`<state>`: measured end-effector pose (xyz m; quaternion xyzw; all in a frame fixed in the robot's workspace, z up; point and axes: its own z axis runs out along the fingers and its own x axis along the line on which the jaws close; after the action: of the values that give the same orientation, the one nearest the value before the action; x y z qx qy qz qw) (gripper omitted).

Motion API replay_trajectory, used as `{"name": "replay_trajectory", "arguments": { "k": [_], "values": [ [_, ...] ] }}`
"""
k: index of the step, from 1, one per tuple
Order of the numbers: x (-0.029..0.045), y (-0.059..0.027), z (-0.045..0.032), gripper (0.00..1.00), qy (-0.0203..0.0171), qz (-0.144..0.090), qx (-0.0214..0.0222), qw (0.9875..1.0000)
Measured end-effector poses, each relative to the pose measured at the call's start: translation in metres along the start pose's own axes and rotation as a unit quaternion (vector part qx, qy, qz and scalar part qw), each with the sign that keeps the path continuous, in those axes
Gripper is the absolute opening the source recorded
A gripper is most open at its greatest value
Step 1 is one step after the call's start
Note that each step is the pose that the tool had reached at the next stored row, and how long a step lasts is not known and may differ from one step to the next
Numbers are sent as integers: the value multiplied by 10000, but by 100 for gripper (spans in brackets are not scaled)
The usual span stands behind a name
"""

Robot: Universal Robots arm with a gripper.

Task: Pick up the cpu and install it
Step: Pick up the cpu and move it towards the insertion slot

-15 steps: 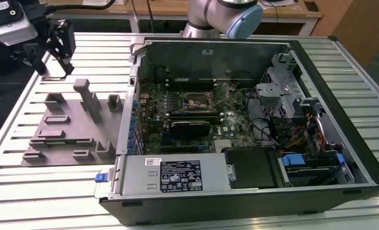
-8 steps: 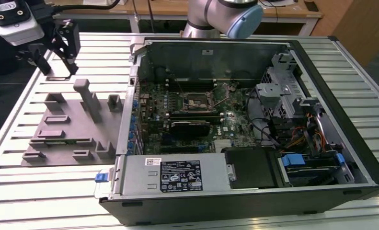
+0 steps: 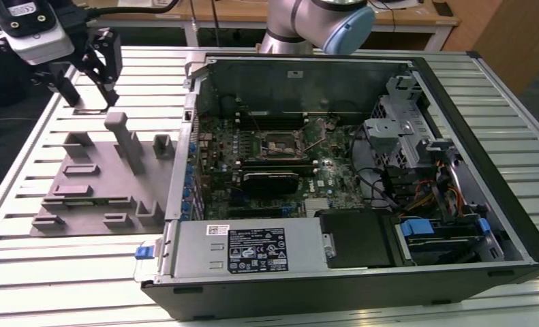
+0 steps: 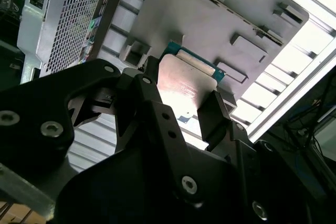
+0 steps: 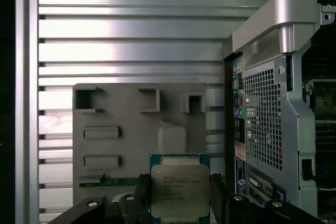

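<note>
1. Nearest in the exterior view is the open computer case (image 3: 342, 289), with its silver power supply box (image 3: 247, 248) along the near edge.
2. A bit further in you get the motherboard (image 3: 251, 160), with the black socket (image 3: 287, 144) sitting roughly mid-board.
3. On the exterior view's left of the case, a grey fixture tray (image 3: 97, 184) lies on the slatted table (image 3: 33, 272).
4. At the tray's far end the gripper (image 3: 92, 102) hangs high over it.
5. The wrist views give the good stuff. In both of them the cpu (image 5: 180, 190) (image 4: 184, 82), silvery top with a green rim, sits between the black fingers (image 4: 212, 114). They're closed in on two opposite edges, pinching it. It's lifted off the tray, not resting on it.
6. The first wrist view also catches the case's perforated panel (image 5: 265, 124) just beside the tray.
7. Farthest back is the arm's base (image 3: 310, 24).
</note>
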<state>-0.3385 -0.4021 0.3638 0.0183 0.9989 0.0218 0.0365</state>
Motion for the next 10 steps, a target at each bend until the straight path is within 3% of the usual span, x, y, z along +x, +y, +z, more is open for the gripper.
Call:
{"name": "replay_trajectory", "arguments": {
  "k": [10],
  "values": [
    [-144,5,11,54,-1,0,0,10000]
  ]
}}
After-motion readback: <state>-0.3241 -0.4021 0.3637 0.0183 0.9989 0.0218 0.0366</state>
